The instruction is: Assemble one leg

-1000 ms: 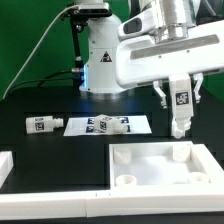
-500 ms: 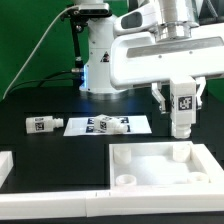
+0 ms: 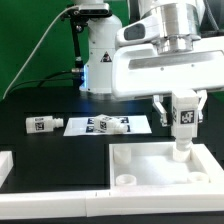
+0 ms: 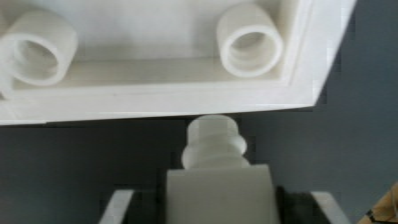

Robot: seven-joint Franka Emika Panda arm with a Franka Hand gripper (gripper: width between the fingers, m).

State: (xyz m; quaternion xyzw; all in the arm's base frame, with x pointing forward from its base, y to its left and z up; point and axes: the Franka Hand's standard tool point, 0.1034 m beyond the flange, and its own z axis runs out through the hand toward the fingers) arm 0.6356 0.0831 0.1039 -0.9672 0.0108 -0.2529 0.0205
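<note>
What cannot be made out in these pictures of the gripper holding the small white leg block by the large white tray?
- Exterior view: whether the held small white oblong plastic leg touches the large white square plastic tray; its tip overlaps the tray's far corner.
- Wrist view: the fingers of the gripper, cut off by the picture's edge.
- Exterior view: the tag pattern on the loose white leg, too small.

**Light and picture quality**

Exterior view: I get bright, even light. The white arm stands out clearly against the black table. Detail is coarse. Wrist view: soft all over, tray sockets shadowed inside, leg blurred near the lens.
</note>
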